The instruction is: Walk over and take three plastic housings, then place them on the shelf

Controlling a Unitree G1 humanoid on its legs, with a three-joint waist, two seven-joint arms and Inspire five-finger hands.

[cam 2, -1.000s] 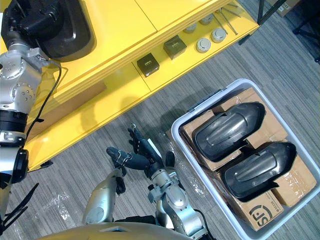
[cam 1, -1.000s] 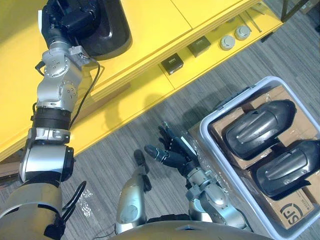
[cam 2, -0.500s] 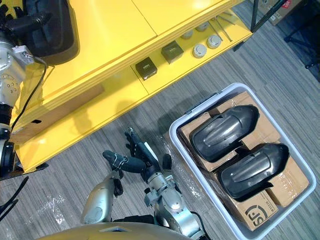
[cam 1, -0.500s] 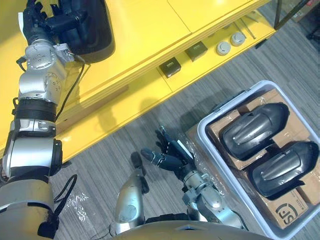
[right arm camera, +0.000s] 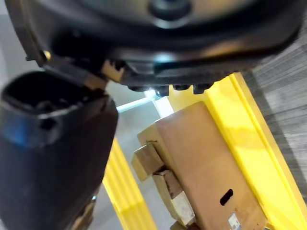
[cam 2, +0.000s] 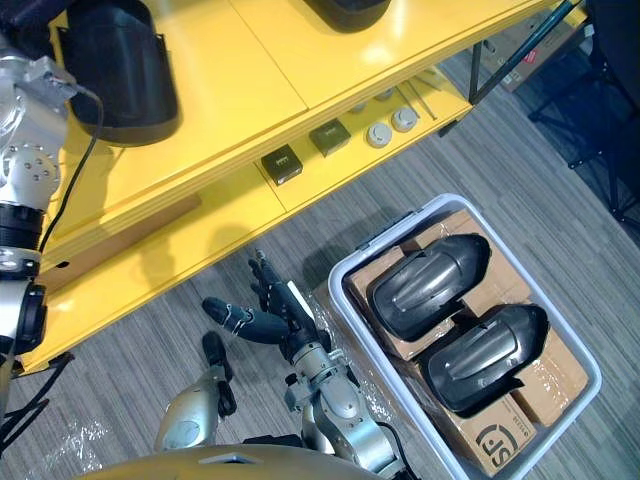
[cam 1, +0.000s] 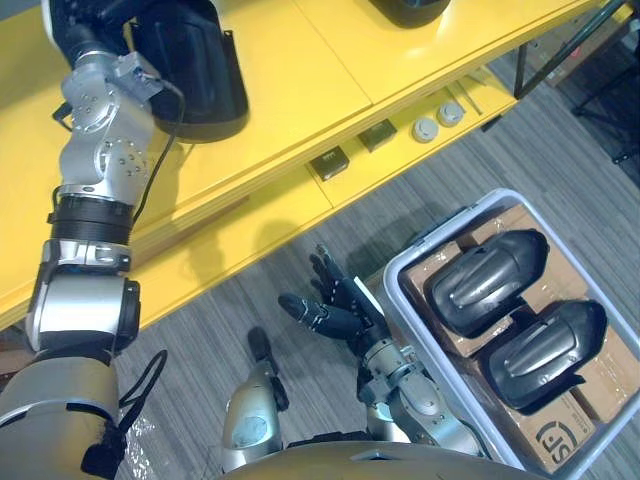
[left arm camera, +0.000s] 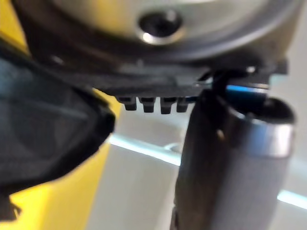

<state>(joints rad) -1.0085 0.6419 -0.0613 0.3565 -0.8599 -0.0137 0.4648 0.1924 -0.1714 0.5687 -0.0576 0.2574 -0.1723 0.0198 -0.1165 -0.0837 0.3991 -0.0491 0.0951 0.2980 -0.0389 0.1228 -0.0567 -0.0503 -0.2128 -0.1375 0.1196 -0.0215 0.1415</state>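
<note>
Starting closest in: the right hand (cam 1: pixel 340 315) hangs low over the floor (cam 1: pixel 220 300) with nothing in it, fingers spread apart. Just to its right is the grey bin (cam 1: pixel 402 288), where two black plastic housings lie side by side on cardboard boxes (cam 1: pixel 555 440). The inner housing (cam 1: pixel 485 280) is the one nearest that hand, and the outer housing (cam 1: pixel 545 340) sits just past it. Their long axes run parallel, slanting away from the robot and off to its right.

Further out is the yellow shelf (cam 1: pixel 300 80), with a few small boxes (cam 1: pixel 325 165) and round parts (cam 1: pixel 437 120) on its lower ledge. Up top, the shelf housing (cam 1: pixel 190 60) rests flat. The left hand (cam 1: pixel 100 15) is right at its end, and it's open and free. Another dark shape (cam 1: pixel 405 8) at the far edge looks like a second placed housing.

My read: one more is needed, and the right hand is far nearer the bin. It'd have to swing right and line up across the inner housing's slant.
</note>
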